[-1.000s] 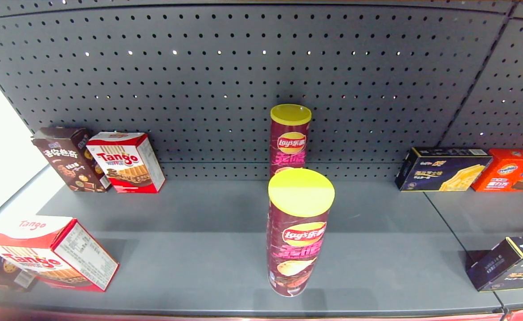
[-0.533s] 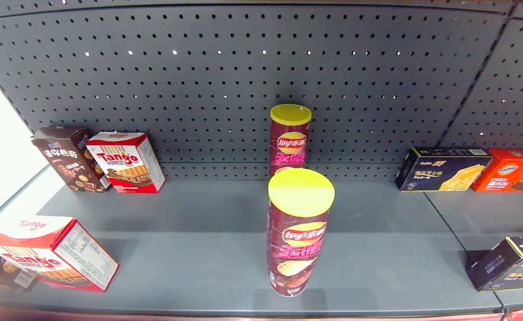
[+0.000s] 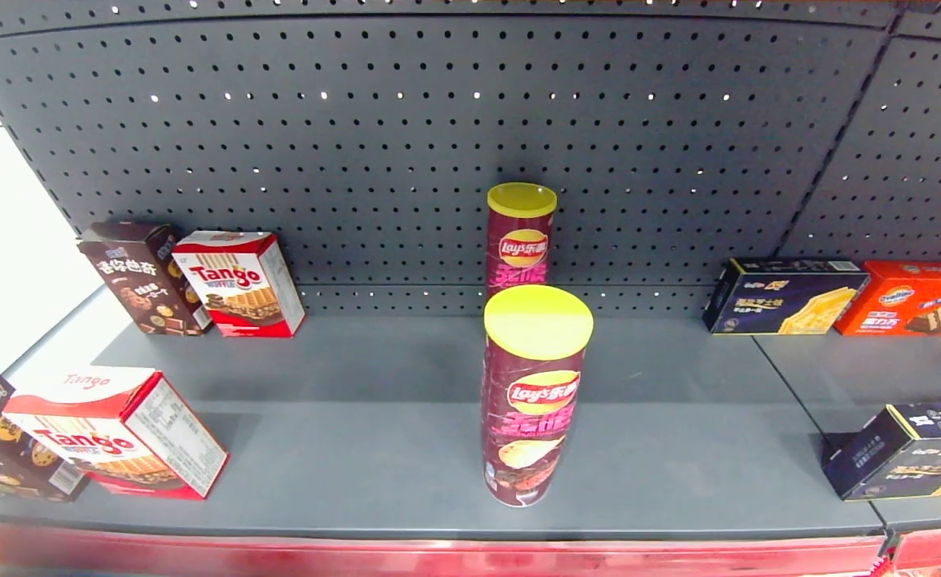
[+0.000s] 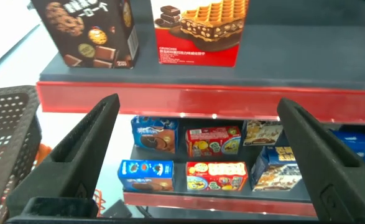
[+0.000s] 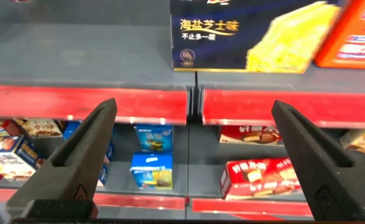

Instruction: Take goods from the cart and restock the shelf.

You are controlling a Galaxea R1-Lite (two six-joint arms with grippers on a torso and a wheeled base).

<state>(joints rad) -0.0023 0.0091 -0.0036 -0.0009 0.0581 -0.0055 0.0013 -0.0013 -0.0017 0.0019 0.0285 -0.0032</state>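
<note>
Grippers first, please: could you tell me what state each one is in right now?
Black left gripper: open, holding nothing.
Black right gripper: open, holding nothing.

The shelf [image 3: 342, 433] is matt grey painted metal, its perforated back panel [image 3: 358, 160] likewise. The centre chip can [image 3: 528, 417] has a glossy wrap and smooth yellow plastic lid [image 3: 538, 322]; the lower-left box [image 3: 106, 437] is glossy card.

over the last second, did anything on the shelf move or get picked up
No goods moved, and nothing was taken or let go. Only the head camera shifted: the whole view slid, so more of the shelf's red front edge shows now. The front chip can and the back chip can stand upright, one behind the other, as before. The left gripper and right gripper are open and empty.
</note>
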